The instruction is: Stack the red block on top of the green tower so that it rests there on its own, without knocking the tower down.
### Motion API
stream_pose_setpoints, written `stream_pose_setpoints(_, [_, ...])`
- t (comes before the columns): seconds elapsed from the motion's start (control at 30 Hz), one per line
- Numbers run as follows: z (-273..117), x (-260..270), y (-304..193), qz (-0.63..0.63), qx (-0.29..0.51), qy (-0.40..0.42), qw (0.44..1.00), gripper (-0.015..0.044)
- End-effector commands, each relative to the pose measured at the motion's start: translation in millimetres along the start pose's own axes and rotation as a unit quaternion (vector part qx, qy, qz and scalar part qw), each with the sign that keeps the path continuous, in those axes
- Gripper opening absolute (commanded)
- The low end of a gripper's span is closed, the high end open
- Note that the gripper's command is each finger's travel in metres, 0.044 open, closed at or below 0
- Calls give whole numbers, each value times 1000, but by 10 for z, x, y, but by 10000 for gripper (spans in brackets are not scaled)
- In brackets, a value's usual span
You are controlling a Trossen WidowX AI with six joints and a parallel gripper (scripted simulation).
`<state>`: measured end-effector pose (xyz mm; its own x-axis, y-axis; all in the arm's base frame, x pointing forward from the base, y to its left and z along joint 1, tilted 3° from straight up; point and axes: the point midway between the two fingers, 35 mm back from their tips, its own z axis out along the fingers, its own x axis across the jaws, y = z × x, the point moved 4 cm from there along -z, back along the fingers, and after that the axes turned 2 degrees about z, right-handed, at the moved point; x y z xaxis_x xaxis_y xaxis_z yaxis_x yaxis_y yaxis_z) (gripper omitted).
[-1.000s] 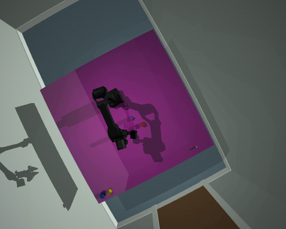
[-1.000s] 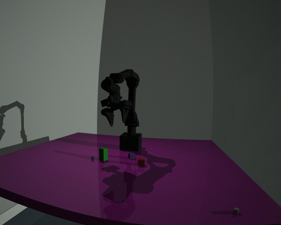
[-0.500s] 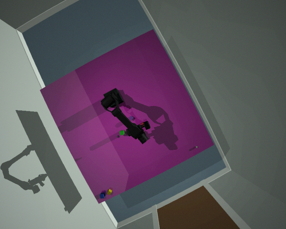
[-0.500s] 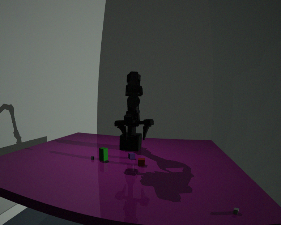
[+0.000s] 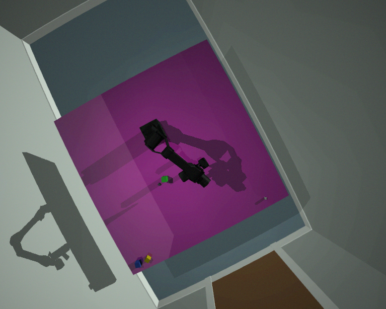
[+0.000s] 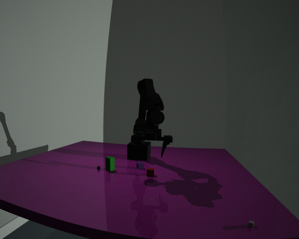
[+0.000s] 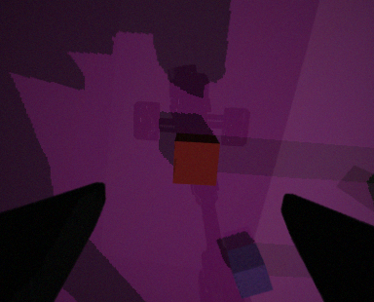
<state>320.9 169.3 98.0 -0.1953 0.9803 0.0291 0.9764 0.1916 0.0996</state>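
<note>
Fingers of the gripper (image 7: 193, 244) stand wide and empty above the red block (image 7: 196, 163) at centre frame, green tower (image 6: 109, 163) left.

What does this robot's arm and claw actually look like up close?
The arm is matte black all over, built of chunky rounded segments rising from a boxy black base. Its claw ends in two dark, tapering, pointed fingers. No markings or cables are discernible.

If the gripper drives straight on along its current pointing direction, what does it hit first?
Most likely the red block: it sits centred ahead of the open, empty gripper. Depth is unclear; the fingers may straddle it and reach the table.
</note>
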Motion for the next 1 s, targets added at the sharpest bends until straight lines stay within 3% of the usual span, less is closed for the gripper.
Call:
stream_pose_setpoints(0.0, [287,-6,-25,-4,9,-5,1000,440])
stream_pose_setpoints(0.97, [775,-25,-21,-4,9,-5,1000,440])
